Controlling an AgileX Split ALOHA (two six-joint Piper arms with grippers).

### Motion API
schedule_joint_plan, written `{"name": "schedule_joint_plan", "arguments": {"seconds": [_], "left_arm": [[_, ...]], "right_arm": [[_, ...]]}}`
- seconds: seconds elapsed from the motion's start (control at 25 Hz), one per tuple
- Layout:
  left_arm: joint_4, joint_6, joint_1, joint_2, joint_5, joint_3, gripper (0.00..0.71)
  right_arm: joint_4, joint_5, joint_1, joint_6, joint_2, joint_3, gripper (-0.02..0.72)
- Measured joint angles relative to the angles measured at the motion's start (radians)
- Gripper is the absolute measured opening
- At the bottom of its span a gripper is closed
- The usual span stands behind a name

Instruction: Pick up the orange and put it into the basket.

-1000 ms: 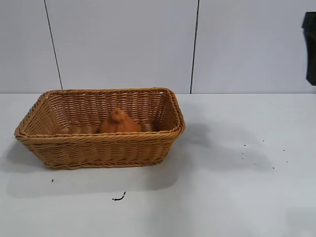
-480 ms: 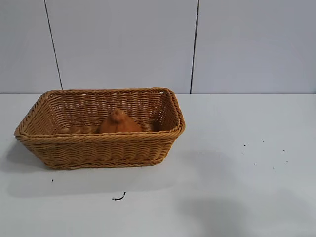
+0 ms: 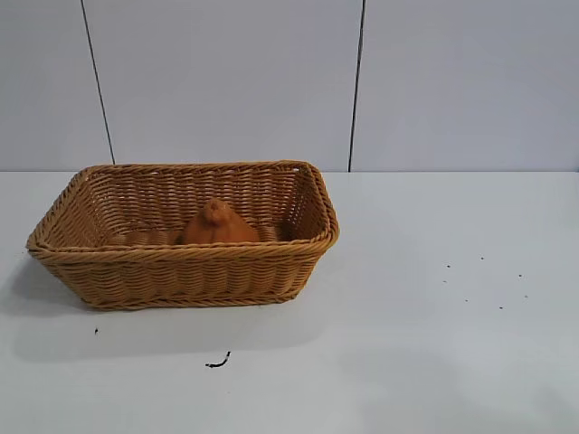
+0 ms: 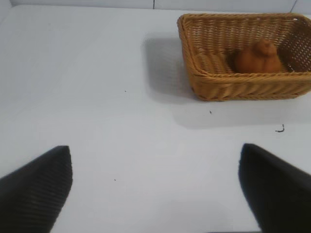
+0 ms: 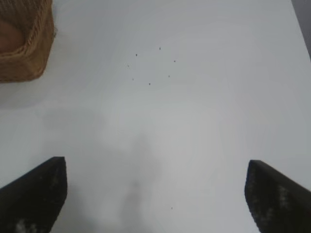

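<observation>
Your orange (image 3: pixel 216 225) sits inside the basket (image 3: pixel 172 271), on the woven floor and close behind the near long wall, with its knobby bump pointing up and just clearing the braided rim when you look from the exterior view. The basket rests on the white surface (image 3: pixel 407 362) toward the left side of that view, its long walls running across the frame and its flared sides casting a soft shadow on the surface around it. Neither arm appears in the exterior view. From your left wrist view, the left gripper (image 4: pixel 155 187) hovers over bare surface well apart from the basket (image 4: pixel 228 87), with the orange (image 4: pixel 257 58) visible inside it; the two dark fingertips (image 4: pixel 36 189) stand far apart at opposite edges of the picture, so the jaws are spread wide with nothing between them. From your right wrist view, the right gripper (image 5: pixel 155 194) likewise hangs over bare surface, its fingertips (image 5: pixel 34 191) wide apart and holding nothing, and only one corner of the basket (image 5: pixel 29 53) shows off to one side. A small dark curled scrap (image 3: pixel 217 362) lies on the surface just in front of the basket, and a scatter of tiny dark specks (image 3: pixel 484 280) lies well to the right of it.
</observation>
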Motion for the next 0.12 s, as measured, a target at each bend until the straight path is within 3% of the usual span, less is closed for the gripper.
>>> {"name": "schedule_joint_plan", "arguments": {"seconds": [0.12], "left_arm": [[0.0,0.0,0.0,0.0,0.001,0.0,0.666]], "right_arm": [[0.001,0.001,0.0,0.0,0.0,0.0,0.683]]}}
